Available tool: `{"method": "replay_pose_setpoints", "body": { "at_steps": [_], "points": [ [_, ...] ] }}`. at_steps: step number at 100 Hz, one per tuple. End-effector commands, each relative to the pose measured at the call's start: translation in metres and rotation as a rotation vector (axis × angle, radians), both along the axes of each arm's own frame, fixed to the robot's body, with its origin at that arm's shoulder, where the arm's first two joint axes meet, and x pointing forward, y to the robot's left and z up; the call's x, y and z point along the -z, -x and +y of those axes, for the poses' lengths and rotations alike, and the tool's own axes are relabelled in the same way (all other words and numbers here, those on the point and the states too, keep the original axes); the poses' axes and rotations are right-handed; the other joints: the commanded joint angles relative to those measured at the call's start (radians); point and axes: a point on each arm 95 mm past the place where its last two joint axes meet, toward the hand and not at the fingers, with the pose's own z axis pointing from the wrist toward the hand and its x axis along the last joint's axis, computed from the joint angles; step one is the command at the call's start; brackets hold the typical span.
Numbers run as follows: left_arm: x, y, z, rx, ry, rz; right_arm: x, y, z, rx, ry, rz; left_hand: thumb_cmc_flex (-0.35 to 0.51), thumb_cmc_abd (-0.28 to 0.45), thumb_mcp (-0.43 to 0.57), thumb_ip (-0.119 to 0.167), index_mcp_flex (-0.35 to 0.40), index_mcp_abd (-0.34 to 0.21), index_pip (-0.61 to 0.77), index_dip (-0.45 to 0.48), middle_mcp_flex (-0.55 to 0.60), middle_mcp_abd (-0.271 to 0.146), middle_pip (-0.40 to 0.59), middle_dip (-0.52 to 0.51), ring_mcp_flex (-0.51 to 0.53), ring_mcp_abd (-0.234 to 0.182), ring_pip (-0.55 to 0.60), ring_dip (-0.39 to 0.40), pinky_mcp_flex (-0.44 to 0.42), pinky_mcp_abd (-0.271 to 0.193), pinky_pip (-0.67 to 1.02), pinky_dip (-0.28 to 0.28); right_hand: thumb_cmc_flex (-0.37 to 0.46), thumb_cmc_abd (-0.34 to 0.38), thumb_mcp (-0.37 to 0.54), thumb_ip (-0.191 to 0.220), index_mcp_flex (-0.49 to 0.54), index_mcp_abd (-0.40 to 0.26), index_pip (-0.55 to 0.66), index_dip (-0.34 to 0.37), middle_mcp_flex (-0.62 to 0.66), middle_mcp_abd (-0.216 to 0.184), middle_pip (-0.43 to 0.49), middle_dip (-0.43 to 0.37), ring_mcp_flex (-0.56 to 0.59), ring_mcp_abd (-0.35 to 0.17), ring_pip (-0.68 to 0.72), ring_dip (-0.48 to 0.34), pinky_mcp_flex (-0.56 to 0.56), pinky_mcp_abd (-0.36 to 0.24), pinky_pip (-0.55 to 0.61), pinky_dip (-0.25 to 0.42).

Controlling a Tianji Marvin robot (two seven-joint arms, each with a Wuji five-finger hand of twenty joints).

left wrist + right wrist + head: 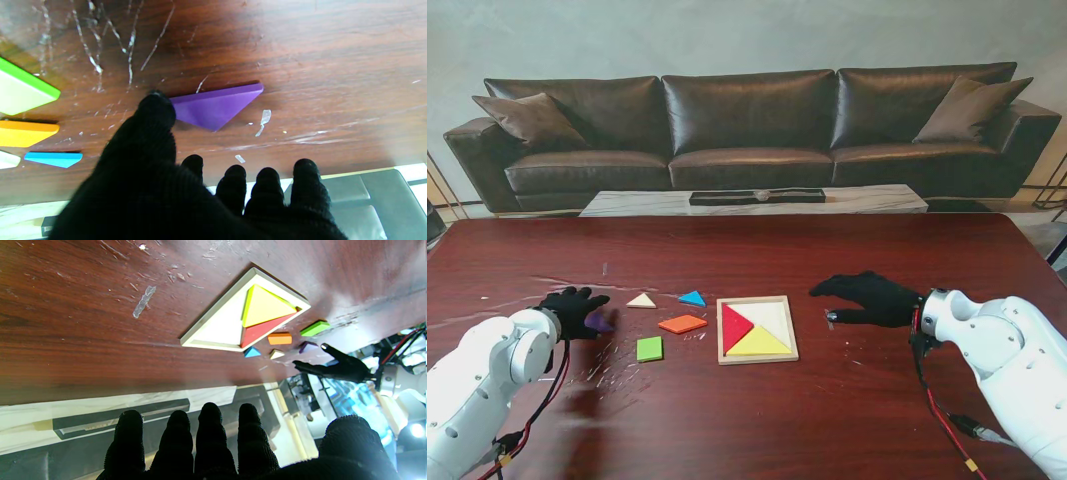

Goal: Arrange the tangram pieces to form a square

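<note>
Tangram tray [724, 330] sits mid-surface holding only the yellow triangle [758, 343] and red triangle [734, 325]; five pieces lie loose at its nine o'clock. Left hand [573, 310], fingers apart, thumbs the purple triangle [217, 106], clearest in its wrist view. Right hand [872, 297] hovers spread, empty.

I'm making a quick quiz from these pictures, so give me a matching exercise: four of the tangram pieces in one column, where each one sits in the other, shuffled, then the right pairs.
Things:
1. yellow triangle
2. purple triangle
3. green square
4. blue triangle

Places:
A. touching the left hand's thumb
B. inside the wooden tray, beside the red triangle
C. on the table, farther from me than the orange piece
D. on the table, nearer to me than the orange piece

Pairs: 1-B, 2-A, 3-D, 4-C
</note>
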Motion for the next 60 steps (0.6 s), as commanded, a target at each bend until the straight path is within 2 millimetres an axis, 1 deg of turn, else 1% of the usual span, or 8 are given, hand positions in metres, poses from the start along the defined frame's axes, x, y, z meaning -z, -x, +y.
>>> {"method": "replay_pose_setpoints", "body": {
  "at_steps": [1, 16, 20, 35, 44, 51, 53, 60],
  "points": [
    [0.0, -0.003, 0.001, -0.007, 0.012, -0.002, 0.0, 0.002, 0.001, -0.013, 0.009, 0.0, -0.01, -0.033, 0.046, 0.037, -0.022, -0.006, 0.001, 0.036, -0.026, 0.031, -0.001, 0.023, 0.002, 0.017, 0.027, 0.009, 0.0, 0.011, 0.023, -0.017, 0.007, 0.001, -0.002, 0.021, 0.007, -0.021, 0.009, -0.015, 0.02, -0.011, 0.001, -0.003, 0.006, -0.01, -0.002, -0.019, -0.001, 0.006, 0.016, -0.029],
    [0.002, -0.003, -0.001, -0.012, 0.012, 0.014, 0.0, 0.002, 0.0, -0.013, 0.006, -0.001, -0.012, -0.036, 0.051, 0.036, -0.022, -0.004, 0.004, 0.057, -0.025, 0.039, 0.003, 0.033, 0.007, 0.033, 0.035, 0.011, 0.006, 0.013, 0.045, -0.018, 0.007, 0.003, -0.002, 0.021, 0.007, -0.021, 0.018, -0.024, 0.022, -0.013, 0.0, -0.002, 0.007, -0.011, -0.003, -0.02, -0.001, 0.006, 0.017, -0.03],
    [0.002, -0.003, -0.002, -0.014, 0.011, 0.016, 0.001, 0.002, 0.0, -0.013, 0.005, -0.001, -0.015, -0.038, 0.06, 0.035, -0.024, -0.005, 0.004, 0.079, -0.025, 0.041, 0.005, 0.047, 0.008, 0.039, 0.046, 0.012, 0.001, 0.016, 0.069, -0.021, 0.007, 0.005, -0.001, 0.022, 0.007, -0.02, 0.02, -0.025, 0.023, -0.013, 0.001, -0.002, 0.008, -0.011, -0.003, -0.02, 0.0, 0.007, 0.017, -0.03],
    [0.004, -0.001, -0.004, -0.024, 0.002, 0.036, 0.002, 0.003, 0.0, -0.011, 0.0, -0.002, -0.017, -0.039, 0.064, 0.033, -0.022, 0.001, 0.008, 0.101, -0.023, 0.055, 0.014, 0.067, 0.022, 0.073, 0.076, 0.021, 0.022, 0.017, 0.09, -0.024, 0.007, 0.006, -0.001, 0.021, 0.005, -0.021, 0.026, -0.033, 0.026, -0.014, 0.001, -0.002, 0.01, -0.011, -0.003, -0.02, 0.001, 0.01, 0.018, -0.031],
    [0.007, 0.002, -0.005, -0.026, -0.007, 0.044, 0.003, 0.003, 0.0, -0.007, -0.004, -0.001, -0.019, -0.039, 0.063, 0.032, -0.023, 0.006, 0.018, 0.125, -0.022, 0.052, 0.025, 0.095, 0.024, 0.07, 0.103, 0.028, 0.031, 0.016, 0.107, -0.022, 0.007, 0.009, -0.001, 0.022, 0.006, -0.021, 0.031, -0.037, 0.026, -0.013, 0.001, -0.002, 0.011, -0.011, -0.003, -0.02, 0.002, 0.013, 0.019, -0.031],
    [0.01, 0.005, -0.006, -0.026, -0.013, 0.049, 0.004, 0.004, 0.0, -0.005, -0.004, 0.002, -0.02, -0.041, 0.064, 0.031, -0.014, 0.009, 0.042, 0.145, -0.003, 0.048, 0.052, 0.123, 0.034, 0.054, 0.124, 0.033, 0.04, 0.014, 0.119, -0.02, 0.007, 0.009, -0.001, 0.021, 0.004, -0.02, 0.033, -0.04, 0.026, -0.012, 0.0, -0.001, 0.011, -0.013, -0.003, -0.02, 0.003, 0.014, 0.02, -0.031],
    [0.011, 0.005, -0.006, -0.026, -0.014, 0.05, 0.004, 0.004, 0.0, -0.005, -0.004, 0.003, -0.021, -0.04, 0.064, 0.031, -0.006, 0.01, 0.062, 0.154, 0.005, 0.043, 0.069, 0.134, 0.039, 0.043, 0.133, 0.034, 0.045, 0.013, 0.126, -0.018, 0.007, 0.009, -0.001, 0.021, 0.004, -0.02, 0.034, -0.042, 0.027, -0.011, 0.001, -0.001, 0.011, -0.012, -0.004, -0.02, 0.003, 0.015, 0.021, -0.031],
    [0.014, 0.007, -0.007, -0.032, -0.014, 0.055, 0.005, 0.004, -0.001, -0.002, -0.006, 0.004, -0.021, -0.039, 0.066, 0.029, 0.004, 0.016, 0.09, 0.16, 0.013, 0.038, 0.095, 0.144, 0.054, 0.033, 0.151, 0.037, 0.059, 0.013, 0.144, -0.012, 0.007, 0.01, -0.001, 0.021, 0.003, -0.02, 0.037, -0.045, 0.027, -0.011, 0.001, -0.001, 0.014, -0.011, -0.003, -0.02, 0.004, 0.017, 0.022, -0.031]
  ]
}}
